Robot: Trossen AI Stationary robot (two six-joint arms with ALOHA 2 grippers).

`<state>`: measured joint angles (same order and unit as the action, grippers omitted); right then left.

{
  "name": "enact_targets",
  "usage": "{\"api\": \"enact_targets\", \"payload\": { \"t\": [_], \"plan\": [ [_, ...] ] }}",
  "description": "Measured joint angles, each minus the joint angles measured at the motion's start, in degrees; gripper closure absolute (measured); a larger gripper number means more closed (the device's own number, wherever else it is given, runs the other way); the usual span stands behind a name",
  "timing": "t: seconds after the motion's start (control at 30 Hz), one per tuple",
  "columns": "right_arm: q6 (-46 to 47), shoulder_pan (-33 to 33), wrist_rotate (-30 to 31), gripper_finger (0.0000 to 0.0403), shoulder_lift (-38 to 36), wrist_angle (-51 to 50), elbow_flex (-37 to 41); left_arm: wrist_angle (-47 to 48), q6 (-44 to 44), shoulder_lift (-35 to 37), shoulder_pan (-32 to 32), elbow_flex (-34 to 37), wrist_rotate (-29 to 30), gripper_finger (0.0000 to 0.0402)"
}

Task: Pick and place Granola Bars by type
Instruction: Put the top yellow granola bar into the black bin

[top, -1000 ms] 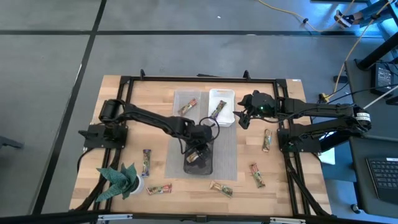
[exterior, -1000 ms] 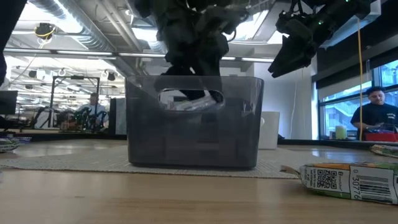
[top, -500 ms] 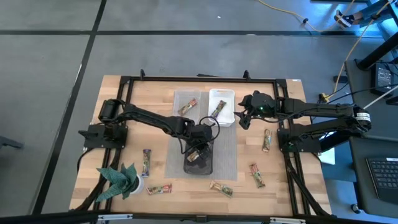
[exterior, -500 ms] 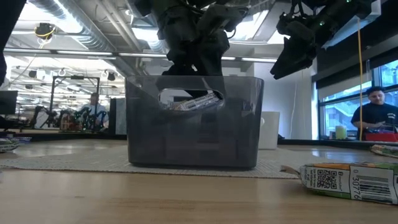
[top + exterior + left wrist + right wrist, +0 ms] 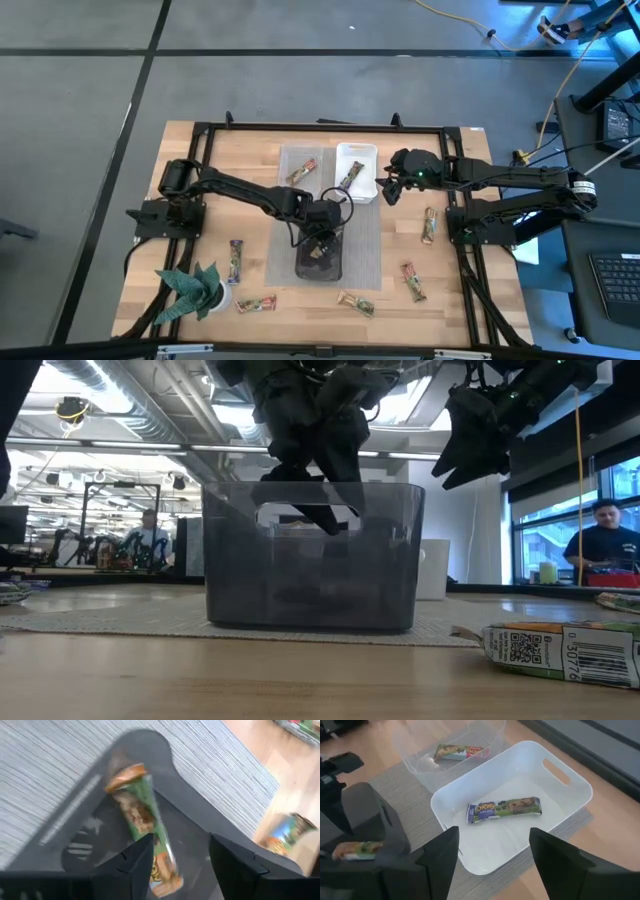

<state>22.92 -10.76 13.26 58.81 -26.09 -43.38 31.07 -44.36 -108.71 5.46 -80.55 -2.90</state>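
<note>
The left claw [image 5: 322, 237] hangs over the dark bin [image 5: 321, 262], fingers apart, a green granola bar [image 5: 143, 822] lying inside by type. The right claw [image 5: 390, 189], fingers apart, waits beside the white bin [image 5: 570, 795].

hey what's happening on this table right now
Two robot arms are sorting wrapped granola bars into bins. The left gripper, open, is over the dark translucent bin, where a green-wrapped bar lies below its fingers. The right gripper, open and empty, hovers by the white bin holding a blue-wrapped bar. More bars lie on the wooden table.
</note>
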Motion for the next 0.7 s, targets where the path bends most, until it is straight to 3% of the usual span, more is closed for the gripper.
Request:
{"api": "enact_targets", "payload": {
  "t": [0.07, 0.17, 0.33, 0.5, 0.7],
  "plan": [
    [-0.9, 0.0, 0.0, 0.0157, 0.0, 0.0, 0.0, 0.1, 0.0, 0.5, -0.6, 0.1, -2.7, 0.0214],
    [1.3, 0.0, 0.2, 0.0157, -0.2, -1.9, -0.2, 0.0, 0.8, 3.4, -0.9, 0.1, -1.7, 0.0213],
    [7.5, 0.1, 4.5, 0.0157, -0.2, -18.1, -7.0, 0.1, 10.5, 9.3, -1.0, 0.1, -0.8, 0.0214],
    [21.5, 1.5, 10.7, 0.0157, -0.1, -33.1, -12.2, 0.5, 21.2, 14.6, -2.3, 0.0, 3.5, 0.0213],
    [37.2, 4.6, 10.0, 0.0157, -0.1, -40.9, -8.8, 7.4, 25.2, 18.6, -2.2, 0.0, 7.8, 0.0214]
  ]
}}
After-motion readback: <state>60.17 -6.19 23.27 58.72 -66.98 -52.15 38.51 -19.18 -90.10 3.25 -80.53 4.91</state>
